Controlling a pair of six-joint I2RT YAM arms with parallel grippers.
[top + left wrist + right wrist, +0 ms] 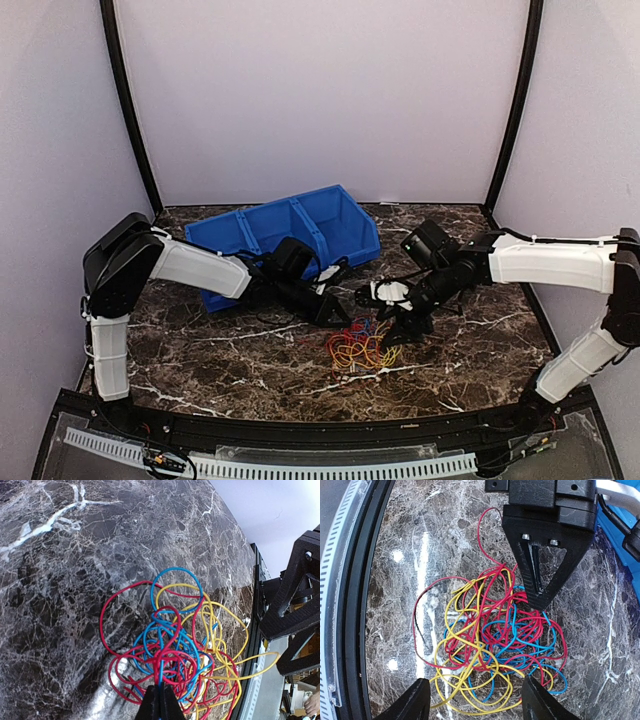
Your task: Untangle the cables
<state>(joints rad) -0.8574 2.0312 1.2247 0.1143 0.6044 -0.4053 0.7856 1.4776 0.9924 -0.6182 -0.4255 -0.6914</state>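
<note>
My left gripper (160,700) is pinched tight on red and blue strands of the cables (358,346), which lie tangled on the marble table (200,350). My right gripper (475,700) hangs spread over the pile. The blue bin (300,225) sits just behind.

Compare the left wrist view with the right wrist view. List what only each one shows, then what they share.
Only the left wrist view: the left pincer seen from behind its tips, shut on strands at the near edge of the tangle of thin red, yellow and blue cables.
Only the right wrist view: a corner of the blue plastic bin, and the left pincer's black triangular finger from the side.
Both: the open right pincer, and the same tangle lying on the dark marble table.
</note>
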